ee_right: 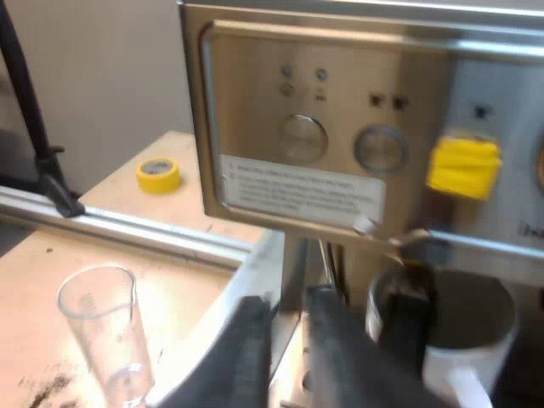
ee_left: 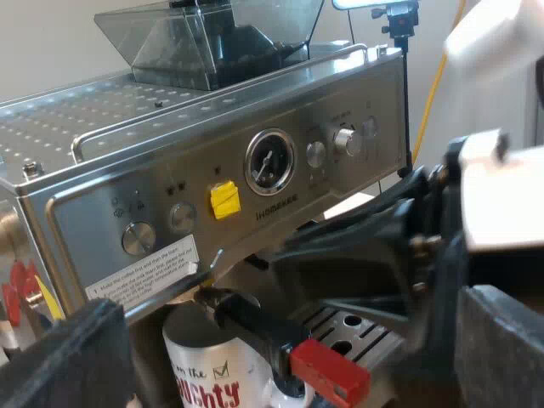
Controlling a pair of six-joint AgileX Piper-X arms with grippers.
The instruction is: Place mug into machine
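**White mug [ee_left: 204,374] in place under the holder, both grippers off it**

Steel filled the picture: the espresso machine [ee_left: 170,170] stood with its bean hopper [ee_left: 212,38] on top, a round gauge [ee_left: 270,161] on the front panel and a yellow sticker [ee_left: 224,200] beside it. And there was the mug, with red lettering on its side! It sat upright toward one end of the drip tray [ee_left: 357,327], directly beneath the holder [ee_left: 255,319] locked into the machine's front. The holder's dark handle stuck out over the mug's rim, and its red end [ee_left: 327,370] pointed away from the machine.

The left gripper [ee_left: 293,348] hung back from the machine's front, fingers spread wide with nothing between them. The right gripper [ee_right: 286,319] sat low at the tray's edge, just beside the mug but not touching it. Its two fingers were only a narrow gap apart and held nothing.

Over on the wooden table [ee_right: 51,280], a measuring glass [ee_right: 98,331] stood upright near a metal rail [ee_right: 127,225]. A yellow tape roll [ee_right: 158,174] lay close to the table's edge by the wall.
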